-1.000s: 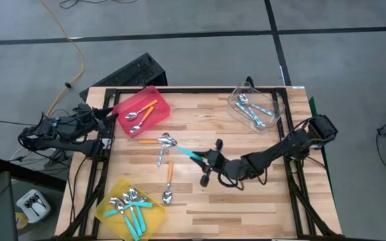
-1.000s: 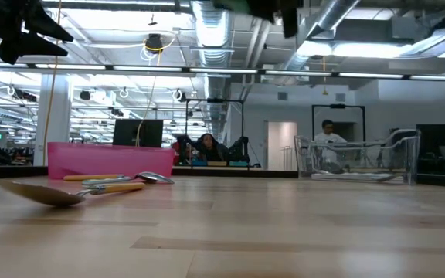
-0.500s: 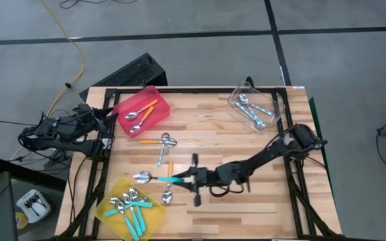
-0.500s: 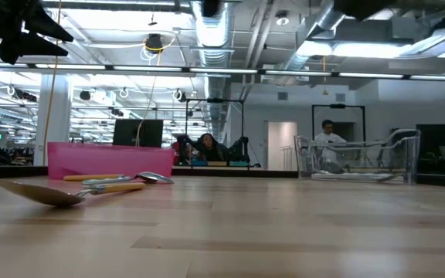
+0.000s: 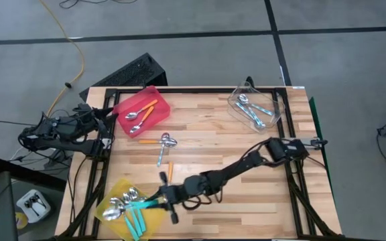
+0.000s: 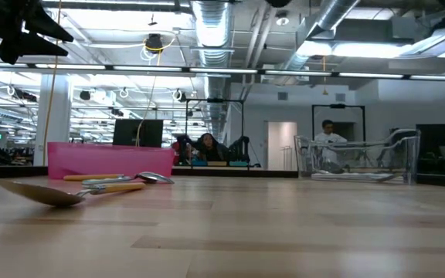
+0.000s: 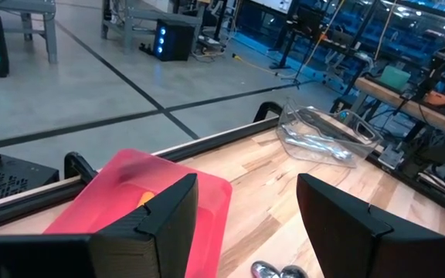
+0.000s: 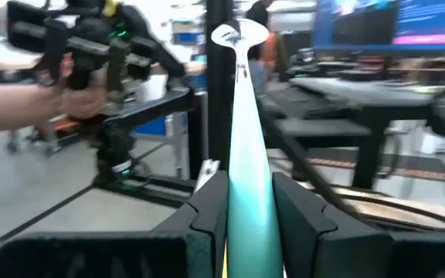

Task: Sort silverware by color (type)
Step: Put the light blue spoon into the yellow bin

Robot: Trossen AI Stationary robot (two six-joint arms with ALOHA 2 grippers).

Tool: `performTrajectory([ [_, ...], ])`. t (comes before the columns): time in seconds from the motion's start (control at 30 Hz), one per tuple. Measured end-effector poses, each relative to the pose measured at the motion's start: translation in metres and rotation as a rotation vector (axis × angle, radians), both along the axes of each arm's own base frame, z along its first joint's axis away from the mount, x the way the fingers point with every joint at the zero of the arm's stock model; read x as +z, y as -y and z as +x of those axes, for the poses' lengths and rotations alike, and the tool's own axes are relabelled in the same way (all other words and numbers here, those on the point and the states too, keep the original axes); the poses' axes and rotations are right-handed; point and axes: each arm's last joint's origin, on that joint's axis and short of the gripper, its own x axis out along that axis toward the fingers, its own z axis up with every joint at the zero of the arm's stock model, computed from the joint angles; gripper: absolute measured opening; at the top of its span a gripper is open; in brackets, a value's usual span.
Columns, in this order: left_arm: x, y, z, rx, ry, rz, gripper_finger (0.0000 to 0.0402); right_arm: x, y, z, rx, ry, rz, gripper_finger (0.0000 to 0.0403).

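Desk (image 5: 246, 147): wooden, carrying three bins. Right arm reaches across to the yellow bin (image 5: 107, 202) at the near left corner; right gripper (image 5: 163, 199) has its fingers closed on a teal spoon (image 5: 131, 206), bowl over that bin's other teal spoons. Left gripper (image 7: 246, 212) is parked off the desk's left edge by the red bin (image 5: 131, 102), fingers open. Orange spoons (image 5: 159, 142) lie loose mid-desk.

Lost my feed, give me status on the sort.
Right hand shut on teal-handled metal spoon, over yellow plastic bin. Left hand open, parked beside red plastic bin. Nothing blocking.
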Motion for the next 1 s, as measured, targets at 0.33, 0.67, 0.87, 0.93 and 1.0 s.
performTrajectory([
  [0.33, 0.0, 0.0, 0.0, 0.0, 0.0, 0.0, 0.0205, -0.021, -0.013, 0.034, 0.074, -0.139, -0.007, 0.0104],
  [0.67, 0.0, 0.0, 0.0, 0.0, 0.0, 0.0, 0.0205, -0.033, 0.002, 0.039, 0.031, -0.257, 0.005, 0.0104],
  [0.87, 0.0, 0.0, 0.0, 0.0, 0.0, 0.0, 0.0205, -0.034, 0.001, 0.038, -0.006, -0.262, 0.013, 0.0104],
  [0.93, 0.0, 0.0, 0.0, 0.0, 0.0, 0.0, 0.0205, -0.043, -0.003, 0.039, -0.006, -0.262, 0.018, 0.0104],
  [1.0, 0.0, 0.0, 0.0, 0.0, -0.001, 0.0, 0.0205, -0.051, -0.005, 0.039, -0.008, -0.29, 0.03, 0.0104],
])
